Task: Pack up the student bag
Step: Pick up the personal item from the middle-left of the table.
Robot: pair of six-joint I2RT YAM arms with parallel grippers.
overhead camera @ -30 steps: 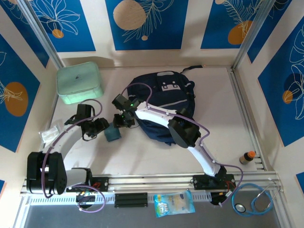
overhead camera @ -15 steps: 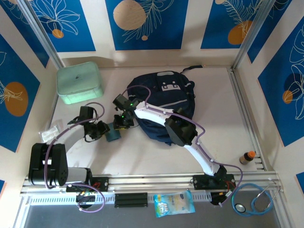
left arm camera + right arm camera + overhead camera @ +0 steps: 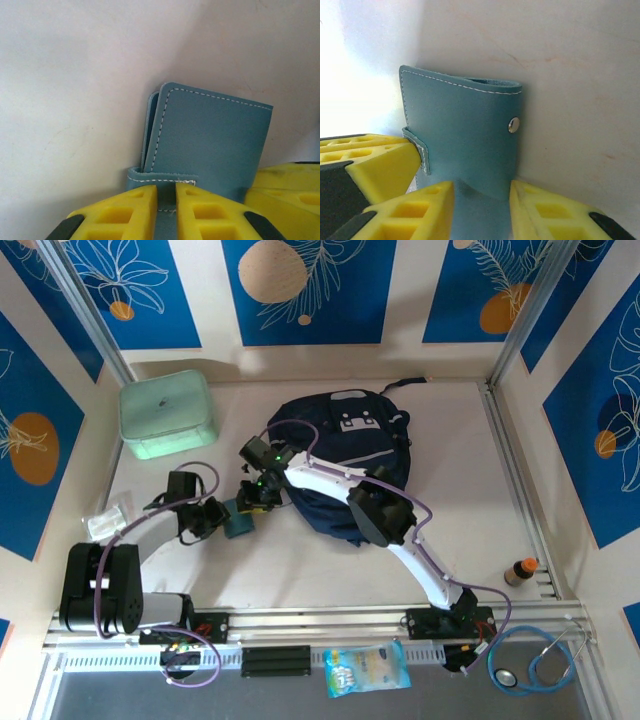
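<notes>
Packing looks barely begun: the teal wallet (image 3: pixel 210 145) sits on the counter (image 3: pixel 330 570) between the fingers, outside the student bag (image 3: pixel 345 455) just beside them. The left fingers (image 3: pixel 224 518) clench its strap; whether the right fingers (image 3: pixel 254 502) grip it is unclear.

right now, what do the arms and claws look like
White links and black joints on the left arm and right arm, with purple cables looping along both. The left claw and right claw have blocky yellow fingers with square recesses and black patches.
</notes>
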